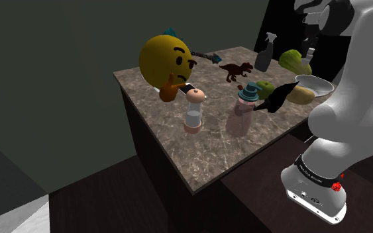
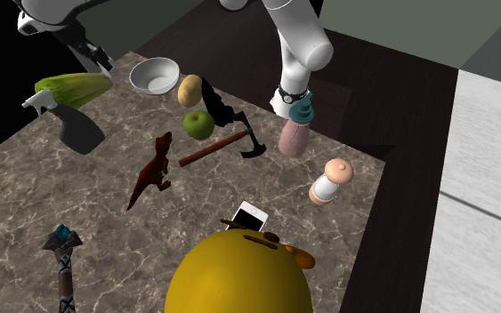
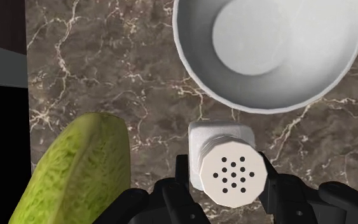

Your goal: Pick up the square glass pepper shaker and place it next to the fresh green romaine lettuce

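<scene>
One gripper (image 3: 224, 169): black, closed on the pepper shaker, one finger pressed against each side of the body.
Pepper shaker (image 3: 233, 177): white square body, round cap with small dark holes, upright, seen from above; sits between the lettuce and the bowl, close to the bowl's rim, apart from the lettuce; cannot tell if it is lifted off the surface.
Lettuce (image 3: 75, 175): green, ribbed, lies along the edge of the surface, near the gripper; a black area shows past that edge.
Bowl (image 3: 196, 63): white, round, on the surface ahead of the gripper.
Surface (image 1: 198, 152): brown marble with pale veins, on a dark cabinet.
Arm (image 1: 350, 99): white, rises from the stand at the shoulder view's lower right and bends over the far corner.
Potato (image 2: 189, 90): yellowish, just beside the bowl.
Apple (image 2: 198, 124): green, just beside the potato.
Hammer (image 2: 222, 147): brown handle, black head, flat, near the apple.
Dinosaur (image 2: 150, 173): dark red toy, mid-surface.
Spray bottle (image 2: 75, 124): grey, white trigger, upright near the lettuce.
Baby bottle (image 2: 294, 129): pink, teal cap, near the surface's edge.
Grinder (image 2: 330, 182): peach and white, upright, well apart from the gripper.
Emoji ball (image 1: 165, 59): big, yellow, thinking face, at the end opposite the gripper.
Phone (image 2: 250, 215): white, just beside the emoji ball.
</scene>
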